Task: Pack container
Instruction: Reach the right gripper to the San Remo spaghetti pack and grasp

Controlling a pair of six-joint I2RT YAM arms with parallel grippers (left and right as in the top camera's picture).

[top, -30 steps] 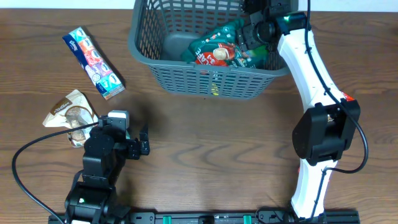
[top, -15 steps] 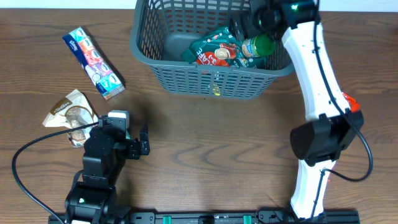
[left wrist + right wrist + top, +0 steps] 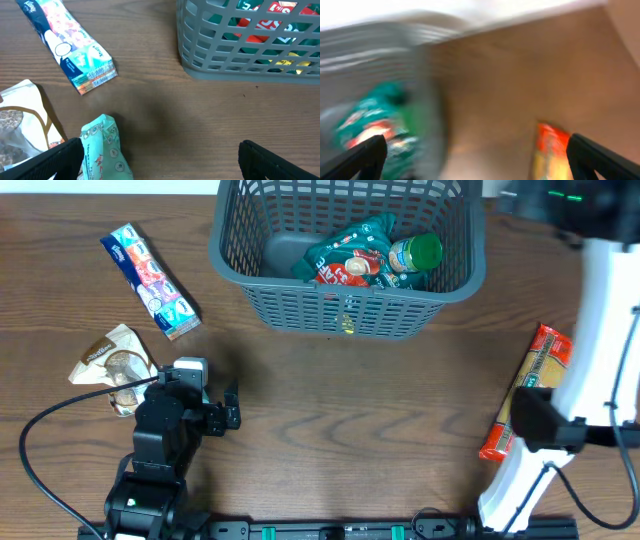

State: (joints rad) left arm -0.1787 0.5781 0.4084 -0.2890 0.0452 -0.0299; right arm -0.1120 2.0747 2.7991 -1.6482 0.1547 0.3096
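The dark grey slotted basket [image 3: 345,310] stands at the table's far middle. It holds a green and red packet [image 3: 345,260] and a green-lidded jar [image 3: 412,253]. It also shows in the left wrist view [image 3: 235,65] and blurred in the right wrist view [image 3: 427,100]. My right gripper [image 3: 480,160] is open and empty, up high right of the basket, over bare table. My left gripper [image 3: 165,162] is open and empty, well above the table at the near left [image 3: 230,412], with a teal tissue pack [image 3: 102,150] by its left finger.
A blue tissue packet [image 3: 150,268] lies at the far left and shows in the left wrist view [image 3: 65,45]. A beige snack bag [image 3: 112,365] lies beside my left arm. An orange pasta packet [image 3: 525,390] lies at the right, partly behind my right arm.
My right gripper let go of the green-lidded jar in the basket, then rose and swung right out of the basket. The orange packet came into view. The left arm has not moved.
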